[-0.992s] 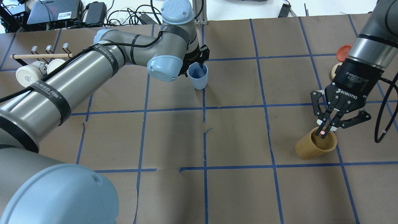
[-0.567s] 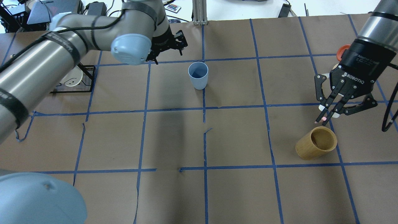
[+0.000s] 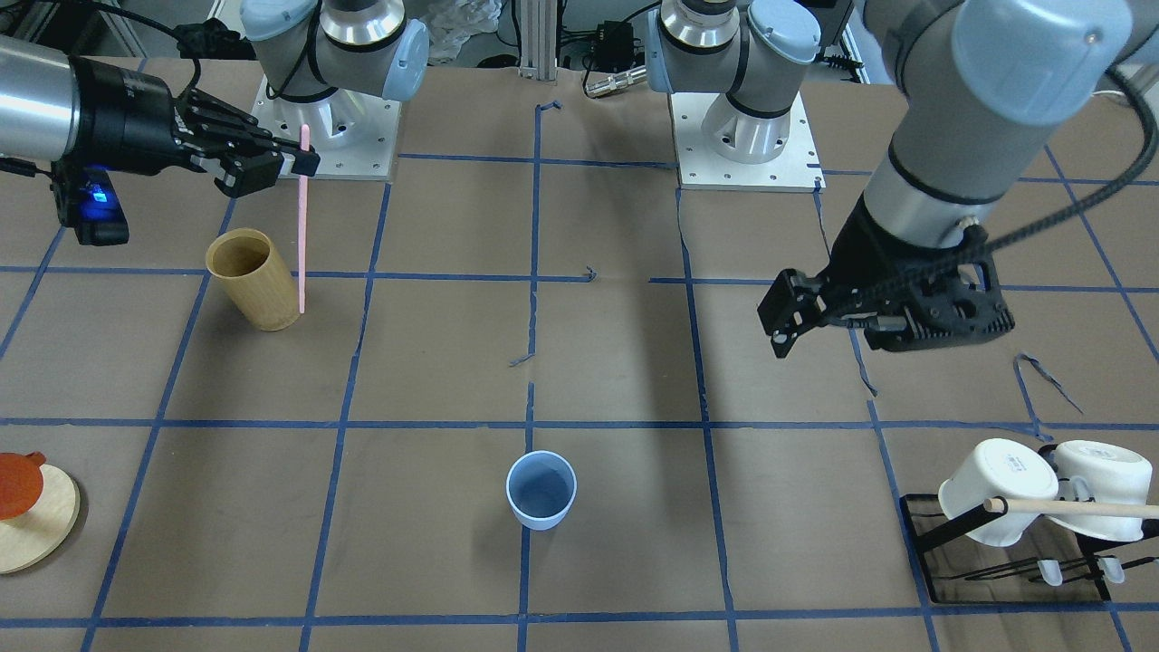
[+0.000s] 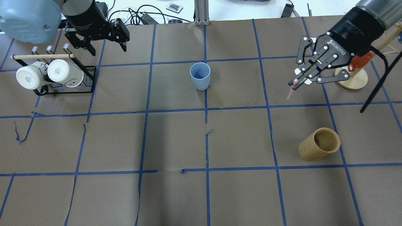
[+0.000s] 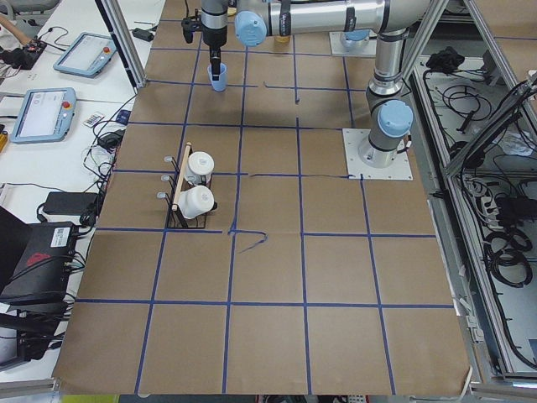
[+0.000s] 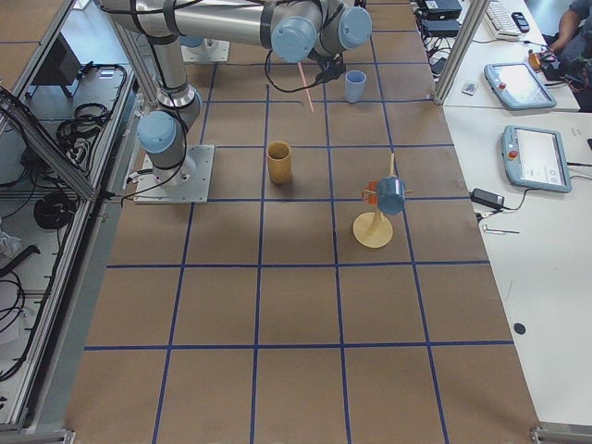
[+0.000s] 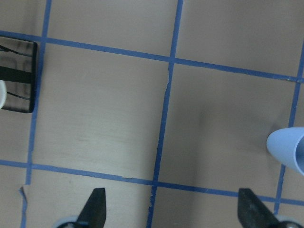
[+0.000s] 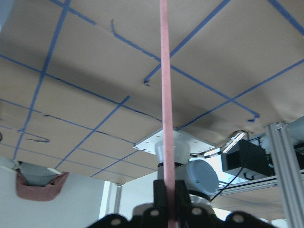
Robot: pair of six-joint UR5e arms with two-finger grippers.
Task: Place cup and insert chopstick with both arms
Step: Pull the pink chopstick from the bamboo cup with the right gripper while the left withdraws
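My right gripper clamps the top of a thin pink chopstick, which hangs in the air clear of the tan bamboo holder. My left gripper gapes empty by the black wire mug rack. The pale blue plastic cup stands upright mid-table, unsteadied, so I judge a swaying tip could clip its rim and topple it.

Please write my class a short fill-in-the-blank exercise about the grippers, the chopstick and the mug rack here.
The chopstick in the right gripper is ___ in colour.
The left gripper, holding nothing, is ___.
The rack holds ___ white mugs.
Missing words: pink, open, two.
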